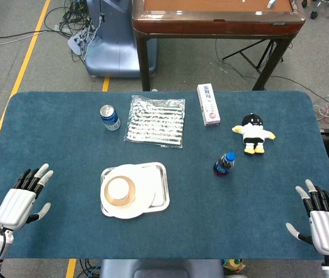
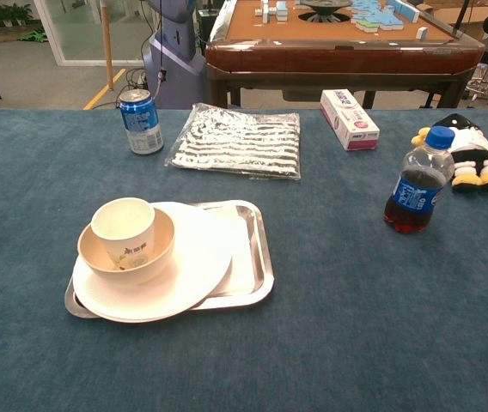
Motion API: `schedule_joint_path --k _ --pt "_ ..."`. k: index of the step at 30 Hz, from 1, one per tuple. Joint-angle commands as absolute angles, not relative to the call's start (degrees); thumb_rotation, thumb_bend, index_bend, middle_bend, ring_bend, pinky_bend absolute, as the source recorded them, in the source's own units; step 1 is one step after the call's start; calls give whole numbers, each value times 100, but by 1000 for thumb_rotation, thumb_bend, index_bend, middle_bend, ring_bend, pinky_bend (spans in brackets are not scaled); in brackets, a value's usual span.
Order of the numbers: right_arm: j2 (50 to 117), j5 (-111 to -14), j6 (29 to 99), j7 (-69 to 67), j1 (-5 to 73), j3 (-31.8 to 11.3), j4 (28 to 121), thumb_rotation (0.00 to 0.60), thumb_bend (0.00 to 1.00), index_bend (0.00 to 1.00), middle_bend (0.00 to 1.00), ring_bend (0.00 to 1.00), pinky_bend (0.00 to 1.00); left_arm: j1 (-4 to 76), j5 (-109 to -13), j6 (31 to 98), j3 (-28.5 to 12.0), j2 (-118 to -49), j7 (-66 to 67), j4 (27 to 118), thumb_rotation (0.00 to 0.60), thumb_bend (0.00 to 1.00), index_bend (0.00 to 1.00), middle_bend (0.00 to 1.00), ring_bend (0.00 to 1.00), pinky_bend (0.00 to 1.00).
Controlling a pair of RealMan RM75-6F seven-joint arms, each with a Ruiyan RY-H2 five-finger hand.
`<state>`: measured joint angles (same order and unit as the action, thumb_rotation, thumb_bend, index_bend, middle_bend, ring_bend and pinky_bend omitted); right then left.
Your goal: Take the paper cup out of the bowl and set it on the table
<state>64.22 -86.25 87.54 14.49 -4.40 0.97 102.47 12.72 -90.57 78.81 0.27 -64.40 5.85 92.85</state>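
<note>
A white paper cup (image 2: 125, 230) stands upright inside a tan bowl (image 2: 155, 250). From above, the cup (image 1: 118, 188) and bowl (image 1: 119, 201) show near the table's front left of centre. The bowl sits on a white plate (image 2: 194, 270), which lies on a metal tray (image 2: 259, 257). My left hand (image 1: 24, 198) hovers at the front left corner, fingers apart and holding nothing, well left of the bowl. My right hand (image 1: 323, 218) is at the front right corner, also spread and holding nothing. Neither hand shows in the chest view.
A blue can (image 1: 110, 117) stands behind the tray, beside a striped packet (image 1: 156, 120). A white box (image 1: 209, 104), a plush penguin (image 1: 253, 133) and a dark drink bottle (image 1: 224, 164) lie to the right. A brown table (image 1: 216, 17) stands beyond the blue tabletop (image 1: 228, 226).
</note>
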Motion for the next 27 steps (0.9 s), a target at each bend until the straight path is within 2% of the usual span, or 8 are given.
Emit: schedule_joint_path --k 1,12,23,27 --pt "6420 -8614 8744 1443 -439 99 10231 600 246 0 0 0 0 1261 -9078 7905 34 -6437 604 9306 600 319 45 0 0 0" --pt "6358 -8581 8723 1261 -436 91 10233 600 245 0 0 0 0 1306 -9278 7898 94 -6440 645 9379 600 319 45 0 0 0" --pt "6370 -8442 8483 1287 -322 63 10208 600 245 0 0 0 0 1563 -9577 7913 -46 -6209 406 9358 600 319 46 0 0 0" --pt "6374 -8346 8407 1257 -280 26 10213 600 245 0 0 0 0 1722 -9566 7729 -89 -6210 248 9239 600 319 44 0 0 0"
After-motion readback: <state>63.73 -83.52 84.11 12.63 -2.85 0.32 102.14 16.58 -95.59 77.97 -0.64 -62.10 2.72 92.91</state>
